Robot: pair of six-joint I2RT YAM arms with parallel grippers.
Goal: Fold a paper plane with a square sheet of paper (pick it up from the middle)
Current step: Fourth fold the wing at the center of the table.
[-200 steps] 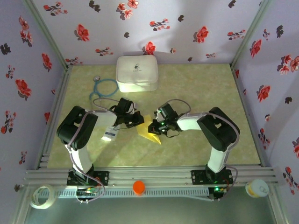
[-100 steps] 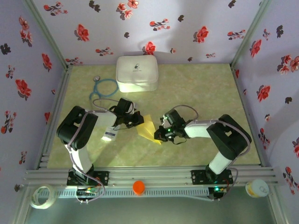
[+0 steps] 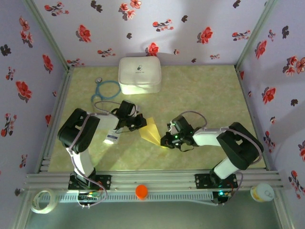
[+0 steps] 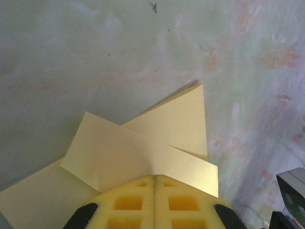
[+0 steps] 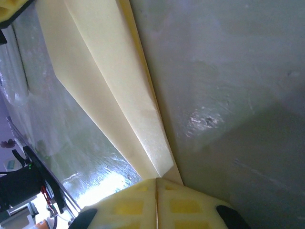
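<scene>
Two pincers: left pincer [image 3: 141, 123], right pincer [image 3: 165, 141]. One folded yellow paper [image 3: 151, 131] sits between them. Beyond the left pincer: one white case [image 3: 139, 75], one stethoscope [image 3: 106, 89]. Beside it: one white packet [image 3: 111, 137].

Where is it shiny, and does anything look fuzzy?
Right wrist view: white glare shines on the table beside the yellow paper, and the right gripper looks blurry. Left wrist view: soft even light, paper creases sharp. Top view: slightly hazy, bluish.
</scene>
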